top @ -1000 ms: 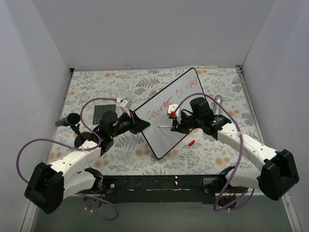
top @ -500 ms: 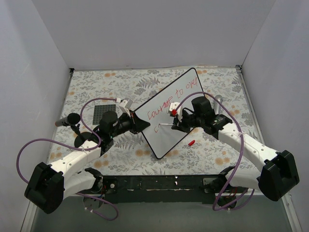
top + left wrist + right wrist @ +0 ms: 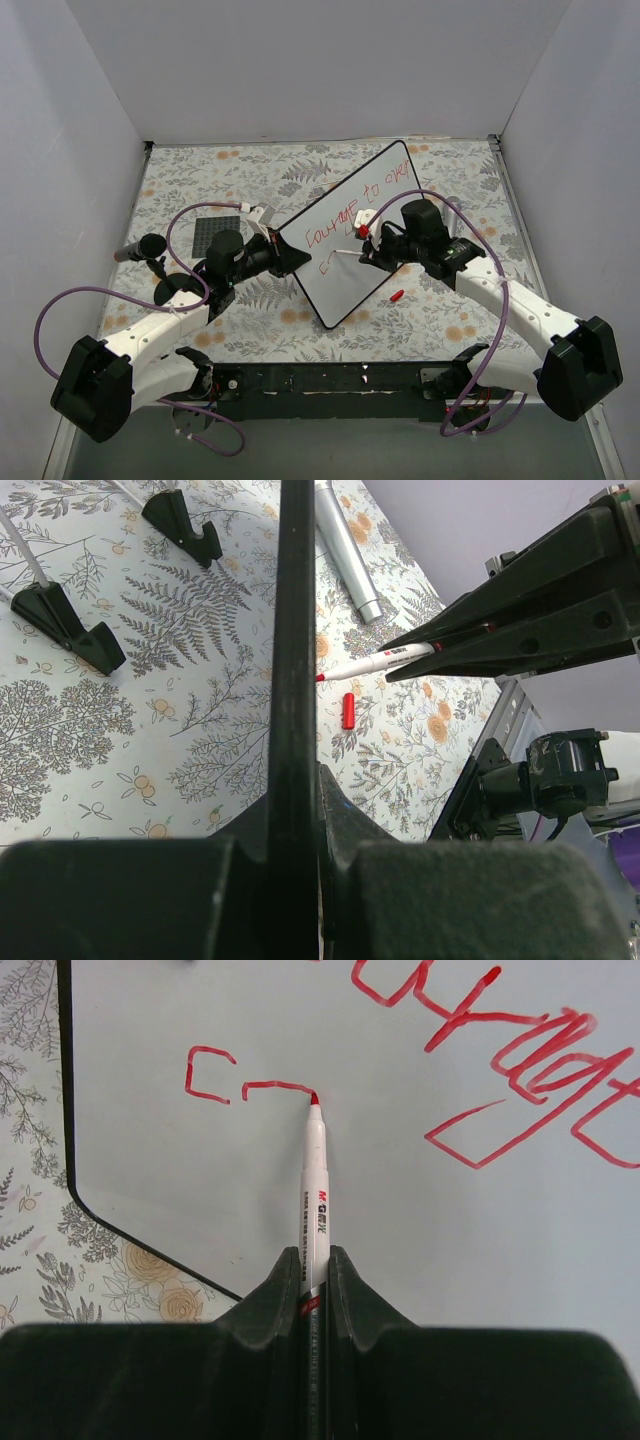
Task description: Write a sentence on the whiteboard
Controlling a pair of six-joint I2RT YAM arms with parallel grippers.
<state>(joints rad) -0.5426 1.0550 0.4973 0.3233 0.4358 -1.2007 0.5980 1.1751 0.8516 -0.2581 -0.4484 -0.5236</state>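
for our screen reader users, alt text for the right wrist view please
The right pincer grips a white marker, its red tip touching the whiteboard at the end of a half-drawn stroke; more of the red sentence fills the upper right.

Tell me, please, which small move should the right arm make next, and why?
Probably draw the marker tip a little back toward the right gripper, keeping it on the whiteboard. The tip rests at the end of an unfinished red stroke, only the top of the second line's second letter, and the left gripper clamps the board's edge.

Red sentence (image 3: 352, 213), white whiteboard (image 3: 350, 285) — floral-patterned table (image 3: 200, 170).
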